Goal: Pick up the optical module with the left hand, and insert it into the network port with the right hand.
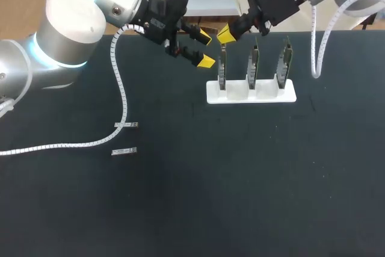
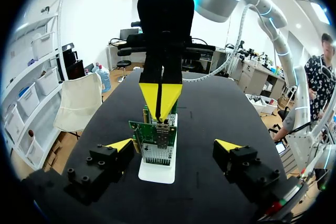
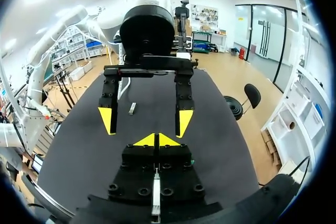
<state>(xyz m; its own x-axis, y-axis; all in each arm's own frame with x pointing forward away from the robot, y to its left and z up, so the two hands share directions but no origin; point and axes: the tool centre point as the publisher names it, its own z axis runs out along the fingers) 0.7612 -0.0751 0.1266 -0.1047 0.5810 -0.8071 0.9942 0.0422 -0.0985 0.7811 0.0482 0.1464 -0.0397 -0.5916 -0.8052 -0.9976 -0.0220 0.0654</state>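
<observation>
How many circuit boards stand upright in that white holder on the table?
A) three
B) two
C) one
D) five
A: the head view shows three boards standing side by side in the slots of the white holder.

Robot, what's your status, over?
Left hand open, empty. Right hand shut, over the left-end card. Two optical modules lying on the table. Left arm's cable hanging across one of them.

Head cam sits up behind the robot, looking down on the whole table [image 1: 240,179]. The wrist cams face each other at close range: left's sees the right gripper [image 2: 160,98] above the card stand [image 2: 156,171], right's sees the left gripper [image 3: 145,120].
</observation>
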